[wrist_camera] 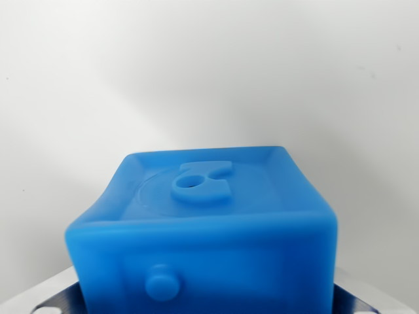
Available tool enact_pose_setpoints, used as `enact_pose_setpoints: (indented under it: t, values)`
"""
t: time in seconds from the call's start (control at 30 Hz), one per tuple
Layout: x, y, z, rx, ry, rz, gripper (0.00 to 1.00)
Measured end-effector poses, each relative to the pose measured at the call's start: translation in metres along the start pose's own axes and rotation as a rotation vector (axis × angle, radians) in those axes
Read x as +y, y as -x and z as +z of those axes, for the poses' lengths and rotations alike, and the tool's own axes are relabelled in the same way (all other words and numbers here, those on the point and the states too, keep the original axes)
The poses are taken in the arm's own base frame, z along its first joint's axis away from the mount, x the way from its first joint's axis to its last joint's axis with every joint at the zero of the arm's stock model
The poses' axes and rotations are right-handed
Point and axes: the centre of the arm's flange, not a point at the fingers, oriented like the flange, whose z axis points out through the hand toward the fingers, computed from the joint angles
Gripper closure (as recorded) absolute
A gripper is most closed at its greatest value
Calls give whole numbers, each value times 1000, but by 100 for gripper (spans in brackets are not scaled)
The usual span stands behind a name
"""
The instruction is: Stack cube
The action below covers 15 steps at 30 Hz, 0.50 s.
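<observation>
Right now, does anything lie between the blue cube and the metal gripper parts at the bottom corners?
Nothing shows there in the wrist view: the blue cube overlaps the metal gripper parts, hiding any gap.

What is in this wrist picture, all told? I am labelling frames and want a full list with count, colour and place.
cube: one, bright blue, lower middle of the wrist view, very close to the camera; raised figure with a hole on its upper face, a round stud on the face toward the camera.
surface: one, plain white-grey, fills the rest of the picture behind and around the cube; a few tiny dark specks on it.
fingers: silver metal parts at the bottom corners, one on each side of the cube, mostly hidden by it; whether they press on it cannot be told.
</observation>
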Motion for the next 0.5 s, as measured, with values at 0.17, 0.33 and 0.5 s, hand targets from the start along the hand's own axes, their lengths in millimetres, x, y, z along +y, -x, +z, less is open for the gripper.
enact_pose_setpoints:
  t: [0.17,0.33,0.5]
  values:
    - [0,0,0,0,0,0,100]
    - [0,0,-2,1,0,0,100]
    - [0,-1,-10,3,-1,0,100]
